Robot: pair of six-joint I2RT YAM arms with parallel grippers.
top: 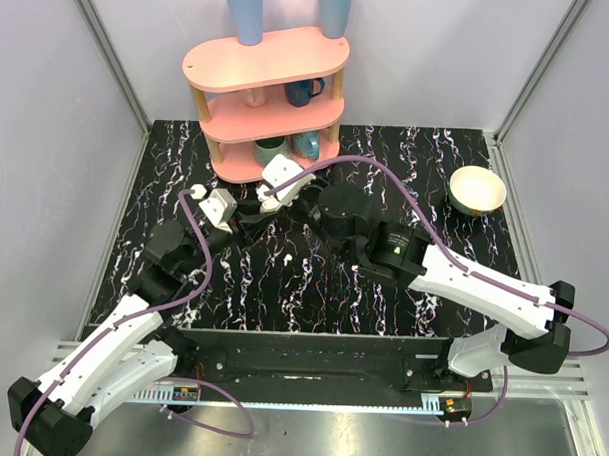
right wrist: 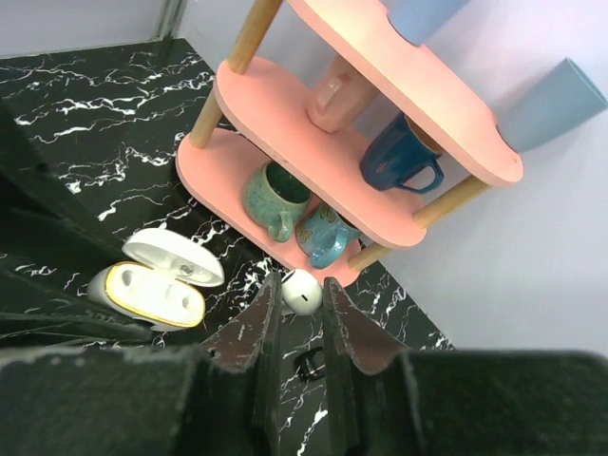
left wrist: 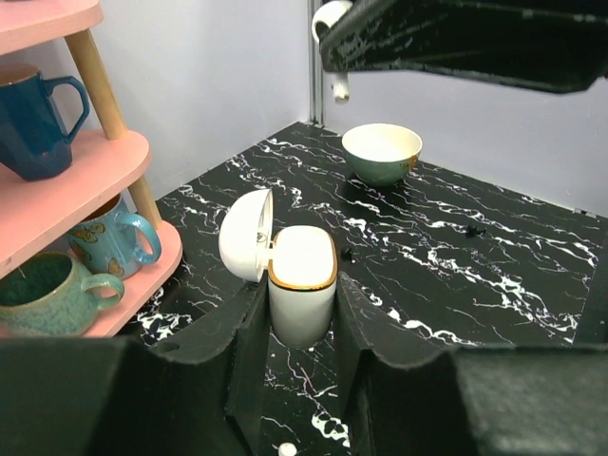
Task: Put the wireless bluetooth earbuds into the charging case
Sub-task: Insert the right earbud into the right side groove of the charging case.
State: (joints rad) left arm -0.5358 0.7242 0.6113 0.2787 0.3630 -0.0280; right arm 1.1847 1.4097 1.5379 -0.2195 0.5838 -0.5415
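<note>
Left wrist view: charging case [left wrist: 302,261] upright betw. the fingers; lid [left wrist: 247,236] swung open to one side.
Left gripper [left wrist: 302,318]: clenched on lower sides of case; rim and hinge left free.
Right gripper [right wrist: 300,283]: pinched on one earbud [right wrist: 302,294], pads on its round head; stem hangs below the fingers.
Earbud pos.: above case and off to one side, apart from it, not yet over the opening.
2nd earbud: tiny white piece [top: 287,255] on table [top: 382,291] near case, prob. the other bud; not certain.
Case wells: contents not readable.
Bud handling (est.): very light, hard, glossy; apt to slip or twist in the pads. Keep hold on head, stem down and clear so it can enter its well. Light force only.
Case handling (est.): rigid, smooth shell, light. Grip low on the flat sides.
Risk (est.): bud tilted at entry jams on rim or drops beside case.
</note>
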